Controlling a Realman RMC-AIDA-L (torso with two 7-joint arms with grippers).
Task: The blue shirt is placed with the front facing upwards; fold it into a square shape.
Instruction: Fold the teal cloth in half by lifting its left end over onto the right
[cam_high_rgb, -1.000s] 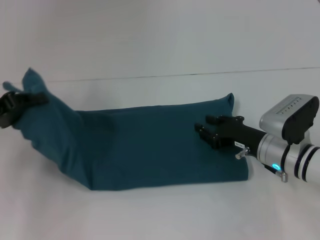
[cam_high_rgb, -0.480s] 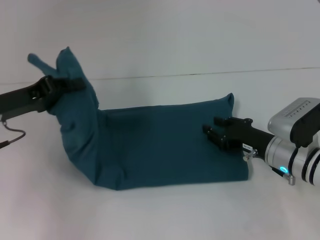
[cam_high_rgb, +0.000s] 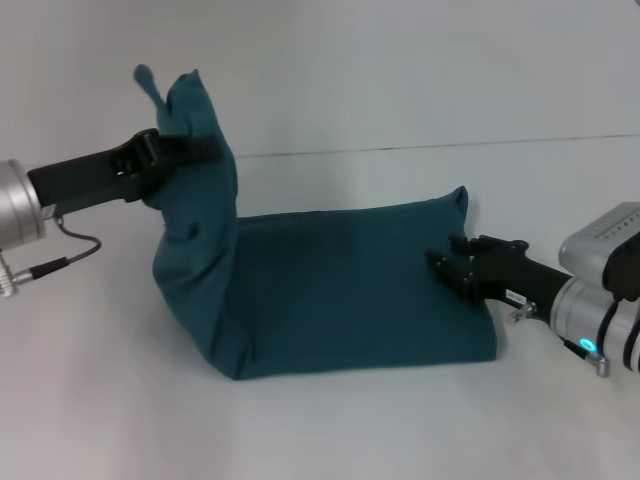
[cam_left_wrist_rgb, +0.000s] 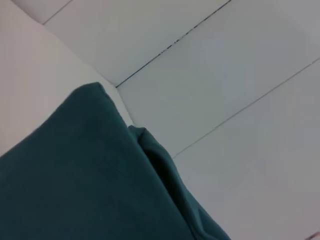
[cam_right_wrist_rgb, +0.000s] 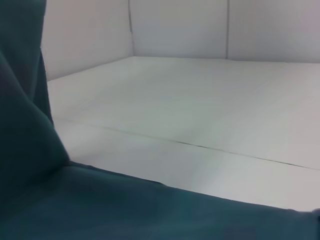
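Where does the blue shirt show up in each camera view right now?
Head view: blue shirt centre, one end raised by the left gripper.
Left wrist view: fills the lower left.
Right wrist view: left edge and bottom.
Shared landmark: the table seam.

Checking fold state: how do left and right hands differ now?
The left hand is raised above the table, shut on the shirt's left end and lifting it into a peak; the right hand is low, over the flat right end. The left grips cloth; the right holds none, and I can't tell whether it touches. Both point inward over the shirt.
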